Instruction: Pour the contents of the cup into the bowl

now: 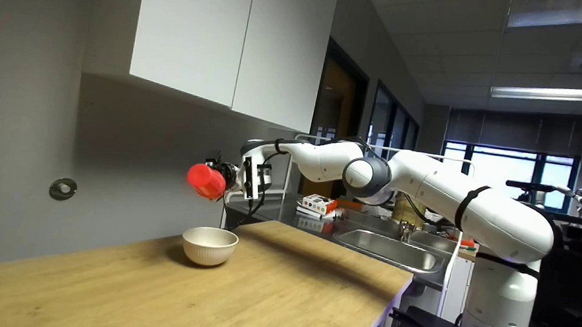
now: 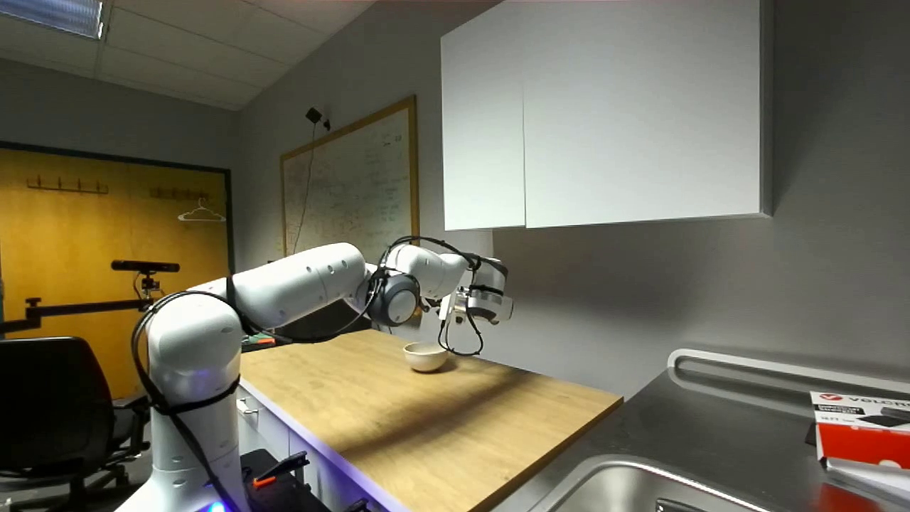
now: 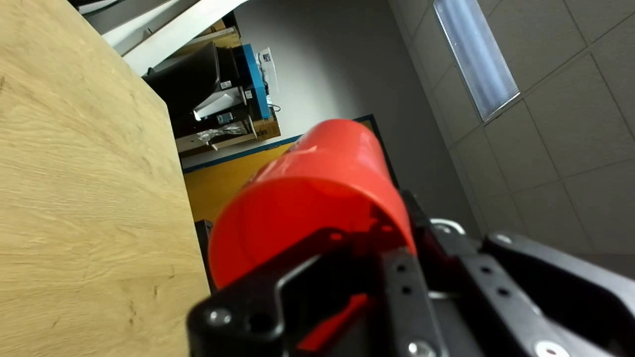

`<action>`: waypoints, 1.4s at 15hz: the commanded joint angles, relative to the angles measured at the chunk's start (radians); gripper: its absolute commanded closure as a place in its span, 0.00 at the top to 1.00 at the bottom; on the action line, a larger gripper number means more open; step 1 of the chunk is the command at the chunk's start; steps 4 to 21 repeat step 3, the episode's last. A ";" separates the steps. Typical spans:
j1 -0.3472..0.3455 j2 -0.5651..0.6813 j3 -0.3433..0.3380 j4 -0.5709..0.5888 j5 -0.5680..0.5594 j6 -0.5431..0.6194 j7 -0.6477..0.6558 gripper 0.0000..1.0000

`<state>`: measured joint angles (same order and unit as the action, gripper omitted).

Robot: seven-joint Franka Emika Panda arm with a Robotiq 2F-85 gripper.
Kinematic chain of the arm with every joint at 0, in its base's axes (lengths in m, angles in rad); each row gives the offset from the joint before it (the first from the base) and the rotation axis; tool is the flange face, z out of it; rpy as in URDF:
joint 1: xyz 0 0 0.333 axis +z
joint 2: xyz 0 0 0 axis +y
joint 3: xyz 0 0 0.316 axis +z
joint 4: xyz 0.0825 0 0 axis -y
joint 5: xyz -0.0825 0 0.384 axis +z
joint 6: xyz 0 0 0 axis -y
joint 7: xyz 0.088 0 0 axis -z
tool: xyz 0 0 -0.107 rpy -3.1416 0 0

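Counter (image 1: 278,296) lay under the arm (image 1: 430,183); gripper (image 3: 382,220) had a load clamped. Below it, bowl (image 1: 208,254) sat upright, presumably as catcher. Load was the red cup (image 1: 205,181): wall pinched, tipped roughly above the bowl, likely to pour in; no contents visible.

Along the bottom and lower right of the wrist view, the gripper (image 3: 382,238) was partly blurred and cut by the frame's edge, and it covered the lower part of the mouth of the red cup (image 3: 322,168). Near the center of an exterior view, the arm's wrist (image 2: 483,306) hid the red cup. Too little of the inside of the cream bowl (image 1: 209,252) showed to tell its contents. The wall cabinet (image 1: 197,26) ran past the top edge in both exterior views. In an exterior view, the right edge cut the Velcro box (image 2: 864,437), and the whiteboard (image 2: 348,181), left of center, was too faint to read.
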<state>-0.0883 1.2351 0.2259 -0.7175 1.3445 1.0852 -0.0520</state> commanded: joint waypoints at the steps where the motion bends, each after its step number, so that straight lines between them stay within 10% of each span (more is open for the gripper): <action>1: 0.002 0.040 0.013 0.074 0.013 -0.018 0.059 0.02; 21: 0.003 0.040 0.011 0.075 0.010 -0.020 0.062 0.02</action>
